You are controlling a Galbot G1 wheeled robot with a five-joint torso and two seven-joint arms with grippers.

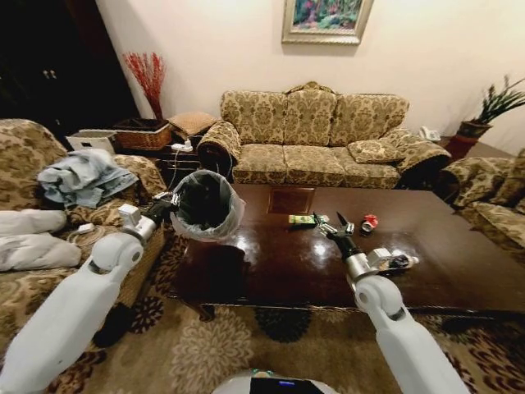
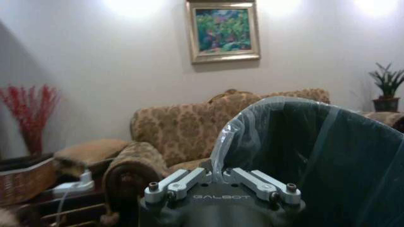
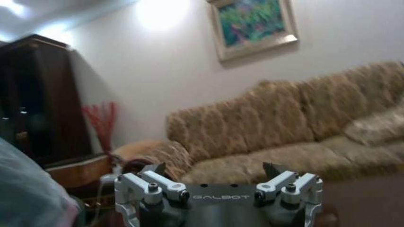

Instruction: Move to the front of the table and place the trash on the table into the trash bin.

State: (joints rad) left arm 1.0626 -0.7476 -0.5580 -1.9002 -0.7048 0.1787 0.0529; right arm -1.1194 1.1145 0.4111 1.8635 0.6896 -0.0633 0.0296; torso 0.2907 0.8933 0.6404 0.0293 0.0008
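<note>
My left gripper (image 1: 171, 199) is shut on the rim of the trash bin (image 1: 205, 205), a black wastebasket with a crinkly grey liner, and holds it tilted over the left end of the table (image 1: 271, 267). In the left wrist view the fingers (image 2: 189, 178) pinch the liner edge of the bin (image 2: 315, 161). My right gripper (image 1: 330, 222) hovers open over the table's middle with nothing between its fingers (image 3: 151, 171). Just beyond it lie the trash pieces: a green-yellow wrapper (image 1: 302, 219) and a red can (image 1: 369, 222).
A patterned sofa (image 1: 312, 135) runs along the table's far side. An armchair with blue cloth (image 1: 82, 176) stands at the left, and another seat (image 1: 492, 197) at the right. A woven basket (image 1: 143, 134) sits on a side table at the back left.
</note>
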